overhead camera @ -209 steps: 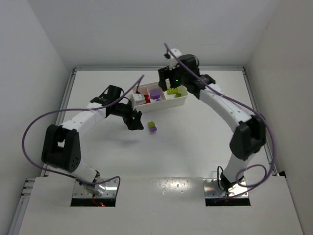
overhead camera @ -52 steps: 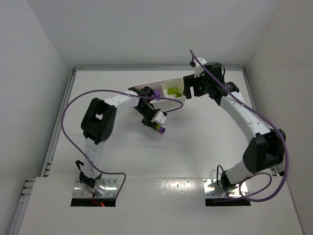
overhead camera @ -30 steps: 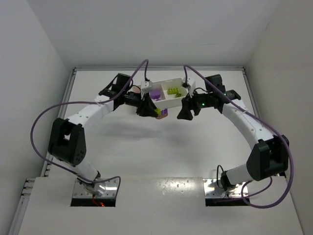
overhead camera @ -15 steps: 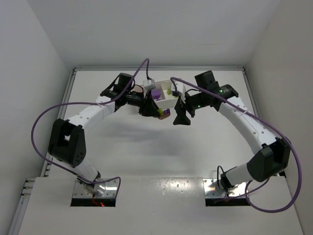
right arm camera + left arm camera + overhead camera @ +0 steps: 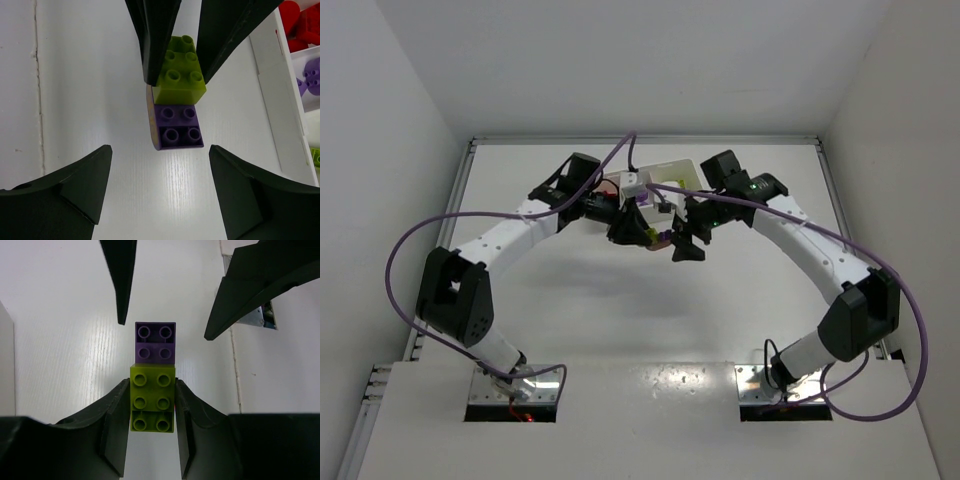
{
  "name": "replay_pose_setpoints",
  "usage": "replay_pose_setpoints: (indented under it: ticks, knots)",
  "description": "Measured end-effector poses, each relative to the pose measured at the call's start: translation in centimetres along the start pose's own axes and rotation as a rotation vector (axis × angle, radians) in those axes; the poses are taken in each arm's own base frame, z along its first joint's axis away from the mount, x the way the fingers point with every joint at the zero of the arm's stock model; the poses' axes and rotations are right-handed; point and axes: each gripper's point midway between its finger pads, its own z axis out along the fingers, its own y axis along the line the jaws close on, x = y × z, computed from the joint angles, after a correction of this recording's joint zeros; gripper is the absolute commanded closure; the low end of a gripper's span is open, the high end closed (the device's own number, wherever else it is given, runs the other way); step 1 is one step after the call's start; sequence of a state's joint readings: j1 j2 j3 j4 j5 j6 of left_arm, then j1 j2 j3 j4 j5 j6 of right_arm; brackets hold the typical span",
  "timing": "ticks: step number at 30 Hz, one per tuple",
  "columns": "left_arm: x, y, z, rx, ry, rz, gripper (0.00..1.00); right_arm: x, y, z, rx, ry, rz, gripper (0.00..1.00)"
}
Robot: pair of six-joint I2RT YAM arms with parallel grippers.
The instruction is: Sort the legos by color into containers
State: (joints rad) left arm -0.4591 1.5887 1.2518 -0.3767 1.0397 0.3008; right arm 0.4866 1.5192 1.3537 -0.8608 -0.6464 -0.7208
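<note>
The left gripper (image 5: 152, 390) is clenched on the lime green brick (image 5: 152, 400), pinching its 2 long sides, and a purple brick (image 5: 155, 342) sticks out past the fingertips, stuck end-on to the green one. With a tan one along their back, that makes 3 legos joined as 1 piece, which is likely why they are held up rather than dropped: 3 colours cannot go into 1 compartment. The piece hangs between the 2 arms, just on the near side of the white tray (image 5: 675, 170), which sits toward the far middle of the table (image 5: 570, 290). The right gripper (image 5: 160, 155) faces it from the right, released and spread wide, with 1 finger on each side of the purple brick and touching neither side. This looks set up to grip the purple brick and pull it off. The right wrist view shows slivers of 3 compartments: red pieces (image 5: 300, 22) in 1, purple (image 5: 312, 80) in the next, a lime edge (image 5: 315, 156) in the 3rd. How many bricks each holds cannot be told.
</note>
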Motion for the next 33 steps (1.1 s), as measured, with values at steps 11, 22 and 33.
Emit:
replay_pose_setpoints:
  ticks: [11, 22, 33]
  knots:
    - [0.0, -1.2, 0.2, 0.03, 0.004, 0.076, 1.0, -0.3, -1.4, 0.7, 0.019, -0.043, 0.064, 0.26]
    - [-0.1, -1.1, 0.2, 0.026, 0.0, 0.091, 1.0, -0.7, -0.8, 1.1, -0.001, -0.089, 0.116, 0.57]
    - [-0.2, -0.9, 0.3, 0.014, -0.026, 0.091, 1.0, -0.3, -0.3, 1.3, -0.014, -0.094, 0.128, 1.0]
